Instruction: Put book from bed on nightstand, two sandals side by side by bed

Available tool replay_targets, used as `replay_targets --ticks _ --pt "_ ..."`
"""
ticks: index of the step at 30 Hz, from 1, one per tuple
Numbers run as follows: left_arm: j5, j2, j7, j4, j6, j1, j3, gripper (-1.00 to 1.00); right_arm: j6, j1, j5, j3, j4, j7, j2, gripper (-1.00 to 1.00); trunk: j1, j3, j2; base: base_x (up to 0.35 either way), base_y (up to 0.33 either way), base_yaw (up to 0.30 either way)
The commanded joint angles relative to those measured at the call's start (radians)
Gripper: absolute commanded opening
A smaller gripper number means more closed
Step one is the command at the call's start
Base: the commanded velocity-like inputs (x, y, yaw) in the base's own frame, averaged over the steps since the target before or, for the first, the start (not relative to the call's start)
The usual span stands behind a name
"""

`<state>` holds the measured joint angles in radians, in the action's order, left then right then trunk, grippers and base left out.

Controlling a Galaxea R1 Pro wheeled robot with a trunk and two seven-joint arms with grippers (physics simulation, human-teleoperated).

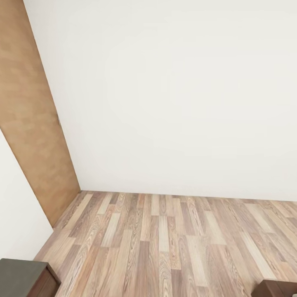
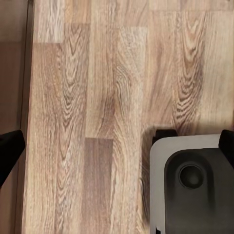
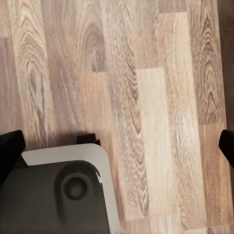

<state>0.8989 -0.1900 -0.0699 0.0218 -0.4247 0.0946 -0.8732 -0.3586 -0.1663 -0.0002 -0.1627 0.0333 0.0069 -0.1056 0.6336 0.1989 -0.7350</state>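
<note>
I face a bedroom corner with white walls (image 1: pixel 177 95) and a light brown wood-plank floor (image 1: pixel 165 243). The book, the nightstand and the two sandals are out of view. My left gripper (image 2: pixel 119 146) hangs open over bare planks, its dark fingertips (image 2: pixel 10 148) far apart with nothing between them. My right gripper (image 3: pixel 119 146) is also open over the floor, its fingertips (image 3: pixel 10 146) spread wide and holding nothing.
A brown door panel (image 1: pixel 33 123) stands along the left wall. A dark wooden console with a greyish top (image 1: pixel 22 276) sits at the lower left, and a dark brown wooden corner (image 1: pixel 274 288) at the lower right. My own grey-and-white base (image 2: pixel 195 185) (image 3: pixel 63 195) lies below both grippers.
</note>
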Motion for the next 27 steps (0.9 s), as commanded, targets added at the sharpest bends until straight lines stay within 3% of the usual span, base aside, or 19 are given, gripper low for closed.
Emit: replay_targets --ticks 1,12,27 --pt "0.011 0.000 -0.007 0.000 -0.002 0.001 -0.004 1.00 -0.006 -0.002 0.000 -0.004 0.004 0.001 0.000 1.00 0.000 0.001 -0.001 0.145 0.000 -0.031" --pt "0.011 0.000 -0.007 0.000 -0.002 0.001 -0.004 1.00 -0.006 -0.001 0.000 -0.004 0.004 0.001 0.000 1.00 0.000 0.001 -0.001 0.145 0.000 -0.106" --pt "0.011 0.000 -0.007 0.000 -0.002 0.001 -0.004 1.00 -0.006 -0.002 0.000 -0.004 0.004 0.001 0.000 1.00 0.000 0.001 -0.001 0.143 0.022 -0.208"
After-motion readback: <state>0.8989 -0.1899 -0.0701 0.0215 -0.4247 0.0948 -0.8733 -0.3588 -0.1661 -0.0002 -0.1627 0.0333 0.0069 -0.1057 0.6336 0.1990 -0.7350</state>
